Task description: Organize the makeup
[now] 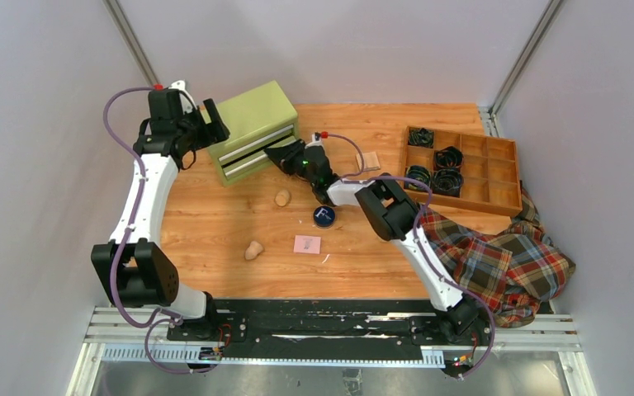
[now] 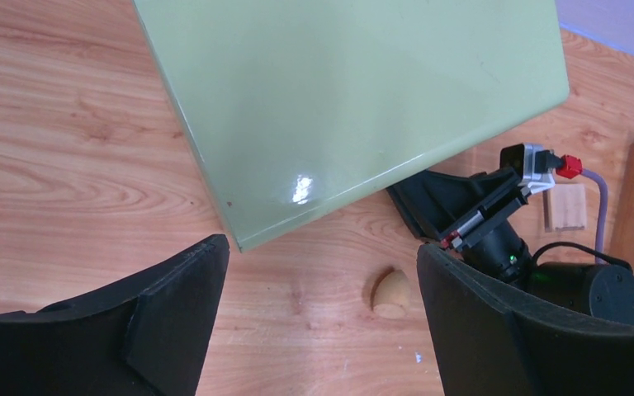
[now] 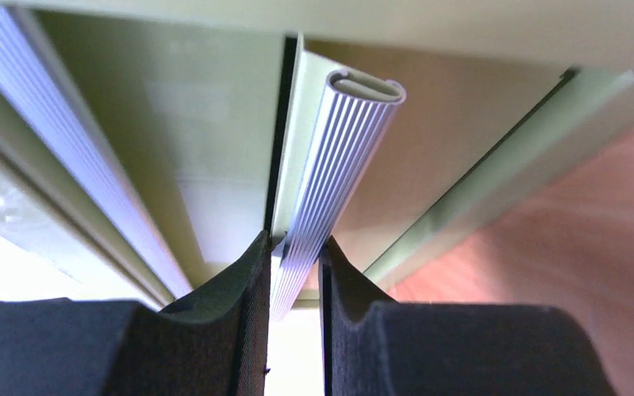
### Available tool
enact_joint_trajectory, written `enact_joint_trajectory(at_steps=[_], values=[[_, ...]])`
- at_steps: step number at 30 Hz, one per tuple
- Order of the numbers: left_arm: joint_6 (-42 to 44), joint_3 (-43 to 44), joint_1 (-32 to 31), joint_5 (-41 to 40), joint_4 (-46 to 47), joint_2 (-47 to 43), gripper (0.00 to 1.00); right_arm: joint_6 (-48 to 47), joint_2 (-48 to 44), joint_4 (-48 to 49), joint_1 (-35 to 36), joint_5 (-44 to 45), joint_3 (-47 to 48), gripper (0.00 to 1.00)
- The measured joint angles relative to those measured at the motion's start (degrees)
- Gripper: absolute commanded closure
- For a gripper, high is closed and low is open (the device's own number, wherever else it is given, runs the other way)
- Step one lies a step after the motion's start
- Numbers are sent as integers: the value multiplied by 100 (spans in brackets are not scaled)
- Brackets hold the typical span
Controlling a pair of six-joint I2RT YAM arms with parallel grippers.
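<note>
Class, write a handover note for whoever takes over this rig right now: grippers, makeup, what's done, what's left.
Right gripper: shut on the drawer handle of the green drawer box.
Left gripper: open above the box's corner, holding nothing.
Loose on the table: two tan sponges, navy compact, pink pad, tan square.
Done: handle gripped.
To do: probably open the drawer further and stow all five.

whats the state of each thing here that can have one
right fingers: shut on drawer handle
left fingers: open, holding nothing
green drawer cabinet: lower drawer slightly open
navy compact: closed
plaid cloth: crumpled
wooden tray: partly filled with black bands
</note>
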Motion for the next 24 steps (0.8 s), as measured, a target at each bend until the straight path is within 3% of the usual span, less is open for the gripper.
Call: enact_joint_trajectory(at_steps=[11, 17, 24], values=[[192, 0, -131, 205, -133, 0, 15, 22, -1064, 577, -2, -304, -1904, 92], [986, 61, -1187, -866, -520, 0, 11, 31, -1178, 782, -2, -398, -2212, 95], [1257, 61, -1303, -1436, -660, -15, 11, -26, -1860, 979, -2, -420, -3279, 95]])
